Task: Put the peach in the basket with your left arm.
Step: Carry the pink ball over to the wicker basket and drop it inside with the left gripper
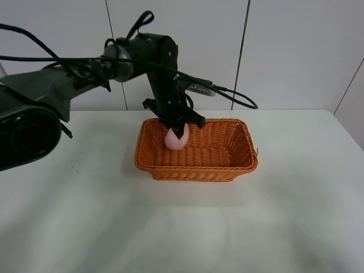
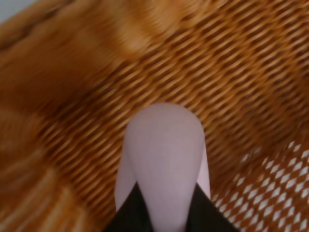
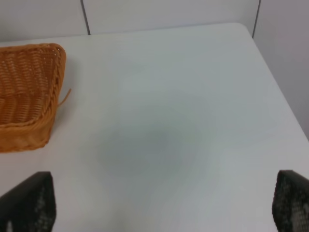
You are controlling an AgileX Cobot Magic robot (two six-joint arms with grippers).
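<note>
One peach [image 1: 175, 139], pale pink, hangs pinched between the two dark fingers of the left pincer [image 1: 177, 135]. It sits inside the rim of the basket [image 1: 196, 170], near the back left corner as the high camera sees it. Whether the fruit touches the woven floor I cannot tell; the wrist view shows the weave close beneath it, but blurred.

By my reading, the step in hand is the release. It would go best with the peach brought low, just above or resting on the floor, and the fingers parted slowly so the round fruit settles rather than drops and rolls. The sloping sides should keep it in either way. The back wall and its thick braided rim stand just beside the pincer, so a straight lift afterwards looks safest, lest a finger or the left arm [image 1: 162, 62] snag the weave and drag the basket across the table [image 1: 85, 216].

Off to the side, the right pincer [image 3: 161, 208] is spread wide over the table with nothing between its fingers.
</note>
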